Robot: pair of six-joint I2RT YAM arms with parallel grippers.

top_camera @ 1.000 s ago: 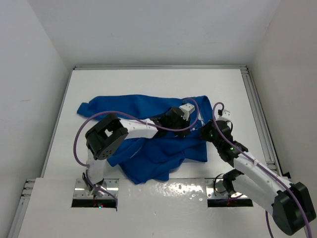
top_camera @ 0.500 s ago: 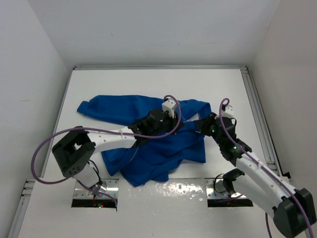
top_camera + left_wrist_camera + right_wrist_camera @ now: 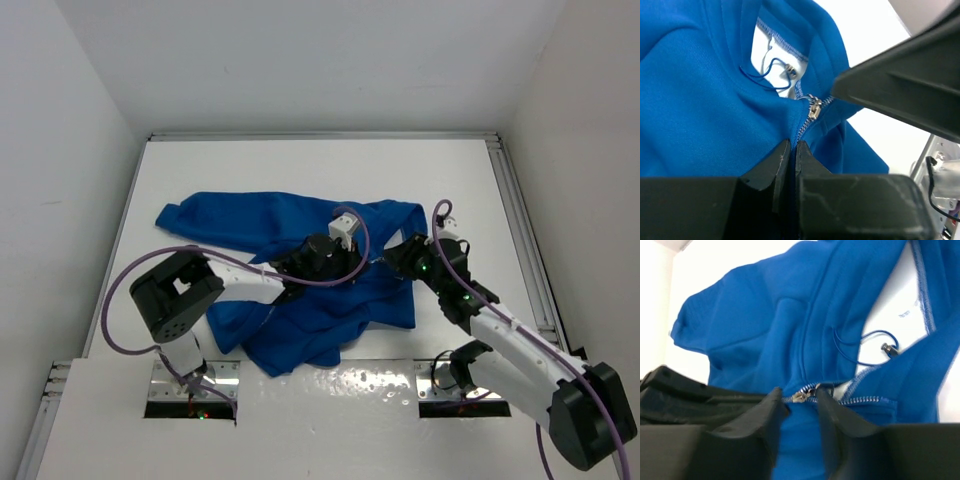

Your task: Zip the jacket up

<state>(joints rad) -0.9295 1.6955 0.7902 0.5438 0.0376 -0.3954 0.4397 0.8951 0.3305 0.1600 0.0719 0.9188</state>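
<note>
Top view: the jacket (image 3: 270, 225) lies crumpled mid-surface (image 3: 300, 170). 1 sleeve runs out toward 10 o'clock, the hem bunches at 6 o'clock, and the collar end sits at 3 o'clock. The left arm reaches from 7 o'clock across the blue body.

Left pincer (image 3: 790, 146): jaws closed almost flat together, nipping the blue fabric on the zipped seam, just at 7 o'clock of the zipper pull (image 3: 814, 107). The teeth part above the pull, showing white table top. A blue drawcord (image 3: 865, 342) with a small metal tip loops over the table top at 12 o'clock of the pull.

Right pincer (image 3: 799, 392): comes in from 5 o'clock and meets the left one at the collar end. Its 2 fingers stand a little apart with the zipper pull in the gap. They aren't clamping it.
</note>
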